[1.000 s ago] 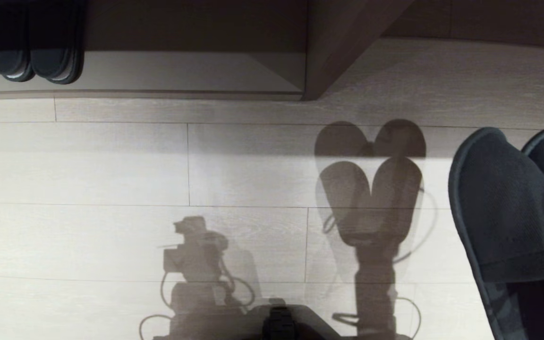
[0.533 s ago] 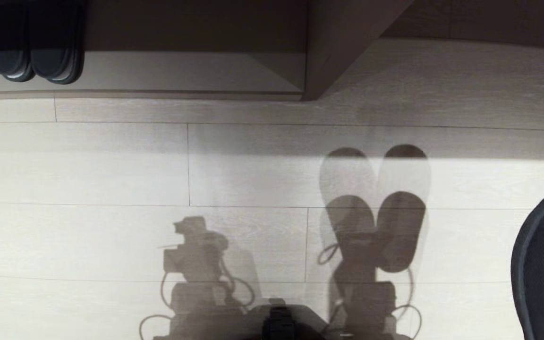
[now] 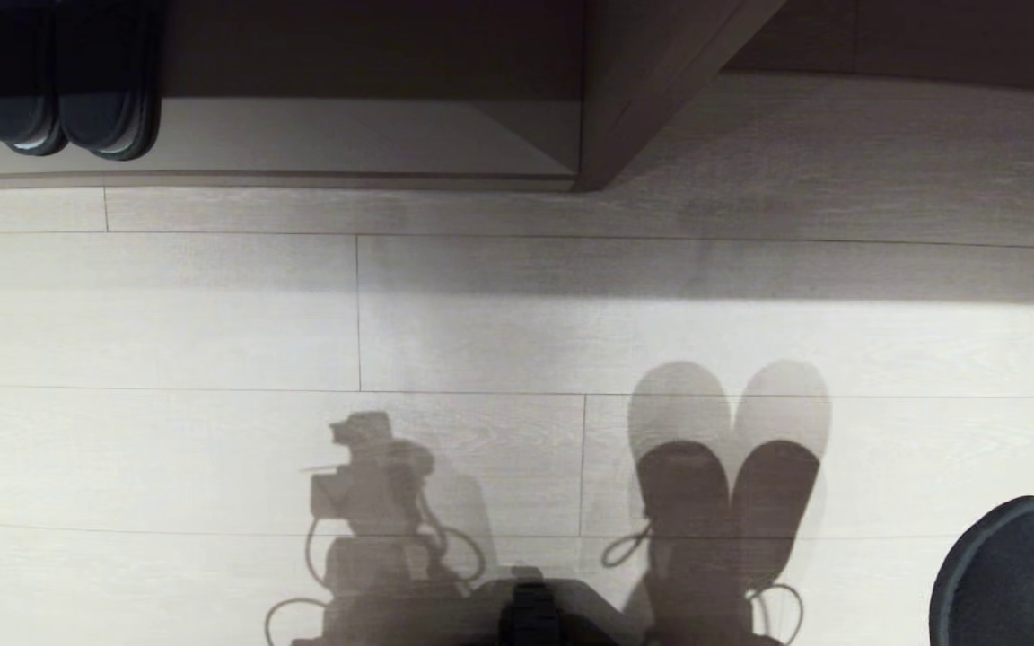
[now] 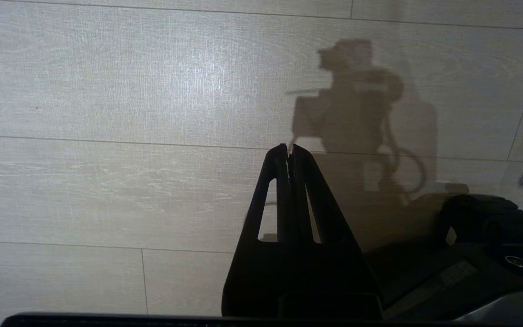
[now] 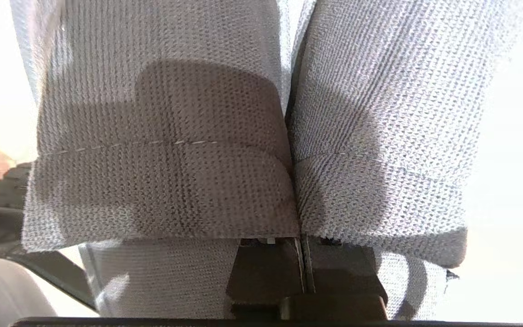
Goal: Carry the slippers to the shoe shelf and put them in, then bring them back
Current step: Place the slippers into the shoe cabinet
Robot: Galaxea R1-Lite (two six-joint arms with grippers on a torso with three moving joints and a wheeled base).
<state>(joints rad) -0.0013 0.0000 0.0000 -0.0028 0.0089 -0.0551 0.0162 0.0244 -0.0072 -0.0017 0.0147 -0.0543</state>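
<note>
While my right wrist view is filled almost edge to edge with woven fabric, I can make out the right gripper point(image 5: 303, 263) at the base of it, its jaws pressed tight together where the two bands of the slippers point(image 5: 261, 150) meet side by side; it has the pair pinched by those inner edges. From the head view I get only a sliver of this: one rounded dark slipper end point(image 3: 1011, 574) pokes into the lower right corner, raised off the floor point(image 3: 481, 341), and the paired shadow point(image 3: 728, 484) of the slippers falls on the planks just left of it. The gripper itself is outside that view.

My left gripper point(image 4: 290, 152) shows only in the left wrist view, fingers closed tip to tip on nothing, hanging over bare floor beside the robot's own shadow point(image 4: 357, 118).

Further out, the head view gives me what neither wrist camera does: the shoe shelf point(image 3: 302, 135) along the top edge, its upright divider point(image 3: 625, 99) to the right, and another dark pair point(image 3: 64, 81) sitting in the shelf at far left, well apart from the held slippers.
</note>
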